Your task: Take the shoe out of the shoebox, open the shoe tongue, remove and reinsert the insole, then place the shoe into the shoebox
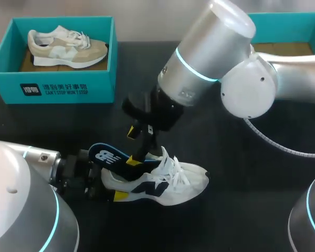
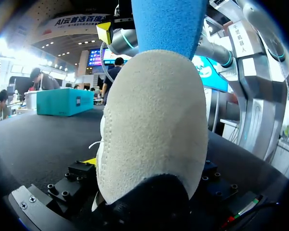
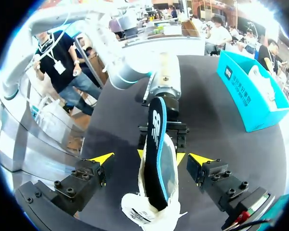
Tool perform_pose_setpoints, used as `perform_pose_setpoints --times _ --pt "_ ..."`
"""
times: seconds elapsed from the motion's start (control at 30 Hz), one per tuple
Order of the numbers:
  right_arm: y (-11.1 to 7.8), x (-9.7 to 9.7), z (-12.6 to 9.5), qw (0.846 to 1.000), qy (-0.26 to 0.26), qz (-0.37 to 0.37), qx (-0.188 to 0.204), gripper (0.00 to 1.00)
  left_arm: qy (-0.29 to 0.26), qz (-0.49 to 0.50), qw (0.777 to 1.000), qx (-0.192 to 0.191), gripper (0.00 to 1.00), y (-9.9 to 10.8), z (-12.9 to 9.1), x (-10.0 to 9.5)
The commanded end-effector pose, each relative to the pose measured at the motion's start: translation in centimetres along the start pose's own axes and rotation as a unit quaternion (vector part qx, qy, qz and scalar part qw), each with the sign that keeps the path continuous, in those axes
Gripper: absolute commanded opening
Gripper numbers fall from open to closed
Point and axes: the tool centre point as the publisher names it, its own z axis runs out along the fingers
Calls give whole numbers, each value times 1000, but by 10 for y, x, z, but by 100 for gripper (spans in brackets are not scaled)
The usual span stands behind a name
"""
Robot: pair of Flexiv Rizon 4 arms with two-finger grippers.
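Now, with the left hand (image 3: 160,155) clamped on the heel of the white sneaker (image 1: 168,184) on the table (image 1: 241,210) and the right hand (image 3: 151,159) spread apart either side of the half-raised insole (image 1: 107,156), I think it should pinch the insole's free end and guide it along the shoe.

We count two shoes: a white shoe (image 1: 173,181) and a beige shoe (image 1: 68,48). We count two teal shoeboxes, the left shoebox (image 1: 52,86) and the right shoebox (image 1: 286,23), the second only partly in view. We see one blue insole (image 1: 111,159). We have two arms, the left arm (image 1: 21,184) and the right arm (image 1: 215,58), and two grippers, the left gripper (image 3: 160,155) and the right gripper (image 3: 151,159), each showing two yellow fingertips.
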Motion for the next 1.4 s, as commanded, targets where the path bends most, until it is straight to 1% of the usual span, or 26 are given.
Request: perform_pose_setpoints --times 0.03,0.13,0.2,0.43,0.57,0.7,0.83,0.97,1.23,1.4 --pt "1 0 2 1000 -2 29 4 100 0 0 1000 0 0 2 0 -1" --pt "4 0 4 996 -5 84 21 100 0 0 1000 0 0 2 0 -1" --pt "5 1 4 993 -5 114 23 100 0 0 1000 0 0 2 0 -1" --pt "3 9 10 986 -26 160 29 100 0 0 1000 0 0 2 0 -1" --pt "1 13 16 988 -51 142 18 100 0 0 1000 0 0 2 0 -1" --pt "-3 15 21 988 -69 141 10 100 0 0 1000 0 0 2 0 -1" --pt "-5 15 23 985 -80 154 20 100 0 0 1000 0 0 2 0 -1" --pt "-4 17 25 978 -108 175 39 100 0 0 1000 0 0 2 0 -1" --pt "-10 20 35 976 -144 159 28 100 0 0 1000 0 0 2 0 -1" --pt "-11 19 41 976 -153 150 29 100 0 0 1000 0 0 2 0 -1"
